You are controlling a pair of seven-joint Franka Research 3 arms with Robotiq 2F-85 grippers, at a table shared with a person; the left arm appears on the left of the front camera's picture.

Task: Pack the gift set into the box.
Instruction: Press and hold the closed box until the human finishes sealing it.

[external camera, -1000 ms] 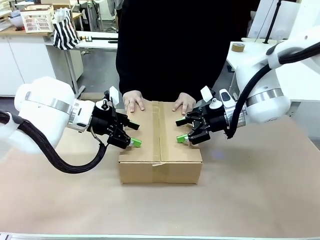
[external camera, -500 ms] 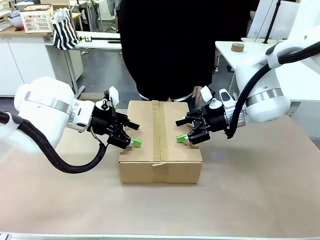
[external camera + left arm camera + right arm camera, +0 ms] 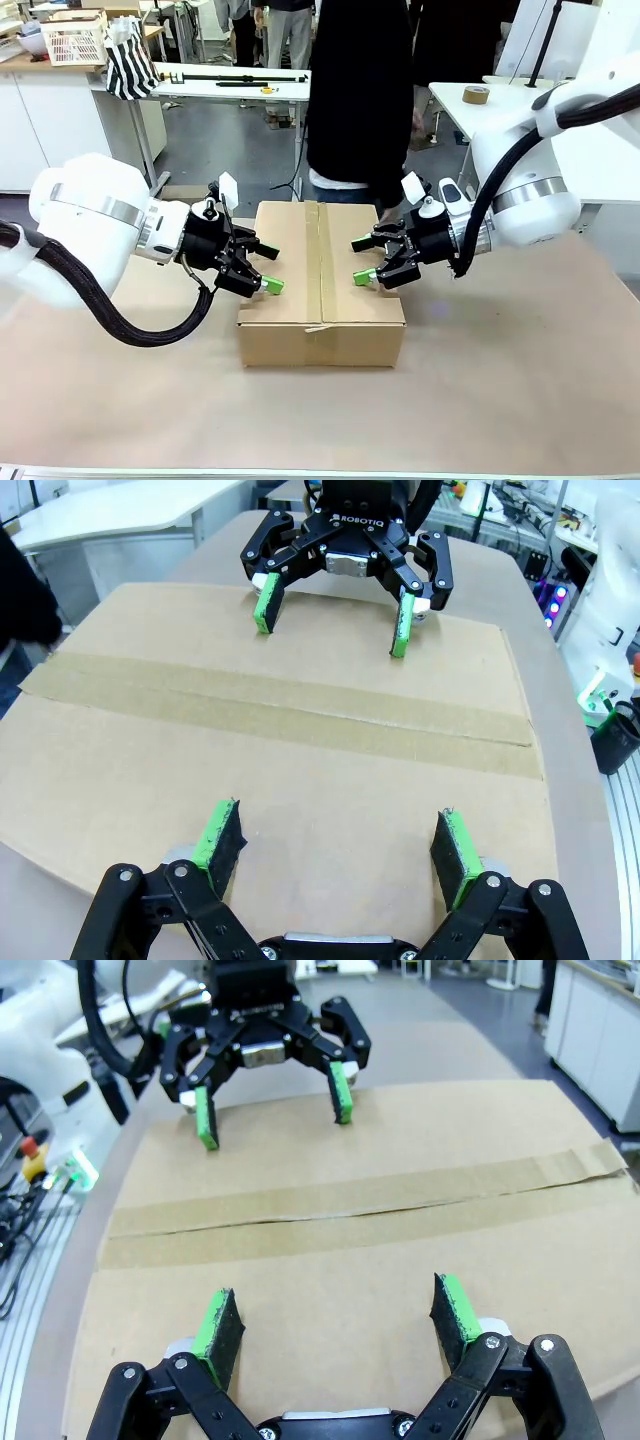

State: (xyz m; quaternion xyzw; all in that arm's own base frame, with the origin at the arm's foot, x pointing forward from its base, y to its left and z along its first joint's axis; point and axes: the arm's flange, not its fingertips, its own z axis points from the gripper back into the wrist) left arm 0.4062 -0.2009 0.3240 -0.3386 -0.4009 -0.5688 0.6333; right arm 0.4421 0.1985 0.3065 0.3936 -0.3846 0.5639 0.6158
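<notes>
Box (image 3: 321,283), flaps shut, tape slit, lies between left gripper (image 3: 262,268) and right gripper (image 3: 360,261), both spread empty over its side edges.

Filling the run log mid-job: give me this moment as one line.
box: flaps shut, tape slit | gift set: not visible | left gripper: open, over box left half | right gripper: open, over right half | person: behind box

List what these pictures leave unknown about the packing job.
- Inside of the rectangular brown corrugated cardboard box: hidden in all views by its closed flaps, so no gift set shows.
- Whether the green pads touch the lid: unclear in the front view; both wrist views show the left end effector and right end effector open over it.
- Person's hands: hidden in the front view behind the dark clothing.
</notes>
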